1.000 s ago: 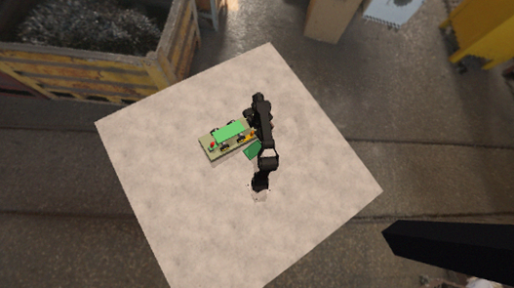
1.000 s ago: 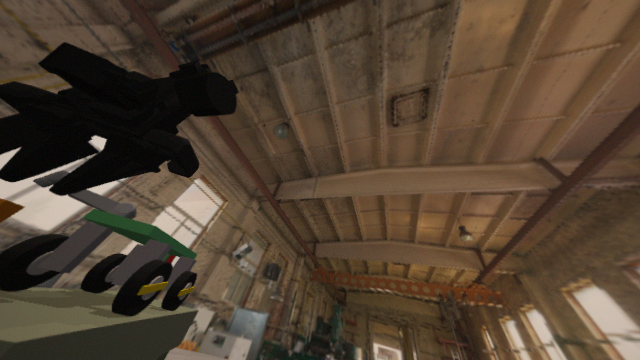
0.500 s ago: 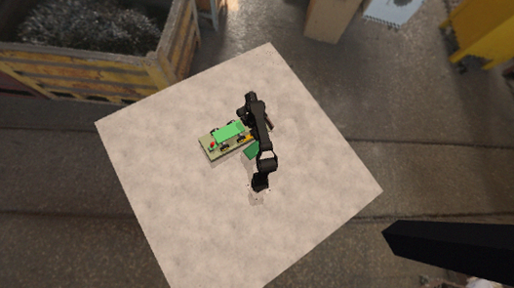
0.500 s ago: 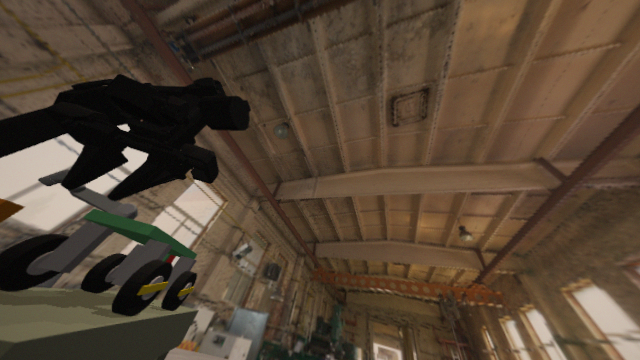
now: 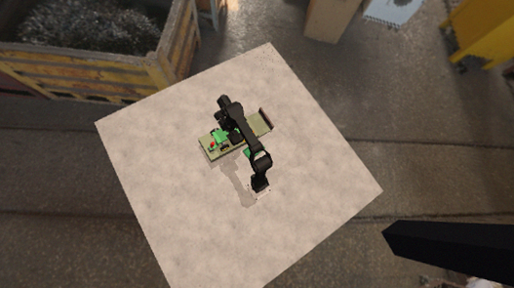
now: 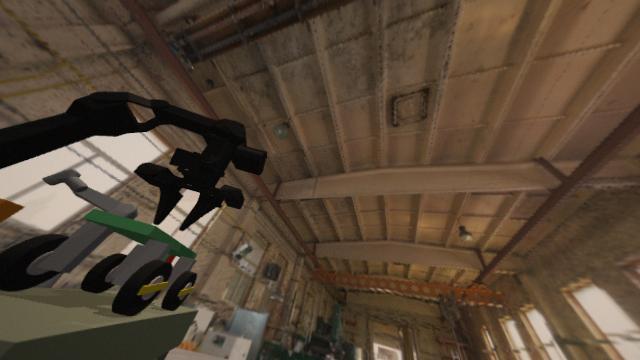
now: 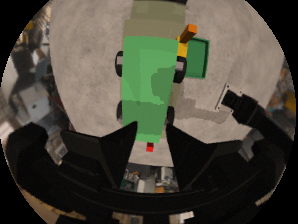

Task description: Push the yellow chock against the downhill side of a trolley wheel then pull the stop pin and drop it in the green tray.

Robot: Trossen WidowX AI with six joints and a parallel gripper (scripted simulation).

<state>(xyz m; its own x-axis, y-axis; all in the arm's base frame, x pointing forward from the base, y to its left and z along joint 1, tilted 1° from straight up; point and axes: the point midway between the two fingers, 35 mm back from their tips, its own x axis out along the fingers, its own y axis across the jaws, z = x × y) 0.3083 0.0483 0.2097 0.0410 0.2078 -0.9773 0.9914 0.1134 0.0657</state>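
Observation:
The green-topped trolley (image 5: 220, 136) (image 6: 125, 227) (image 7: 145, 75) stands on the ramp (image 5: 259, 125) (image 6: 50, 335) (image 7: 155, 27). The chock (image 7: 182, 47), yellow with an orange handle, is by the downhill side of the trolley's lower wheel on the tray side; its black base is hidden, so I cannot tell whether it touches. The stop pin's red head (image 5: 212, 144) (image 6: 170, 259) (image 7: 150, 147) shows at the trolley's uphill end. My gripper (image 6: 170, 226) (image 7: 152, 125) is partly open and empty, above the trolley's uphill part. The green tray (image 5: 248, 152) (image 7: 207, 52) lies beside the ramp.
A dark brown end board (image 5: 266, 119) stands across the ramp's low end. The arm base (image 5: 259, 184) (image 7: 240, 107) stands on the table (image 5: 161, 167) on the tray side. The arm reaches over the ramp and partly hides the trolley and tray in the top view.

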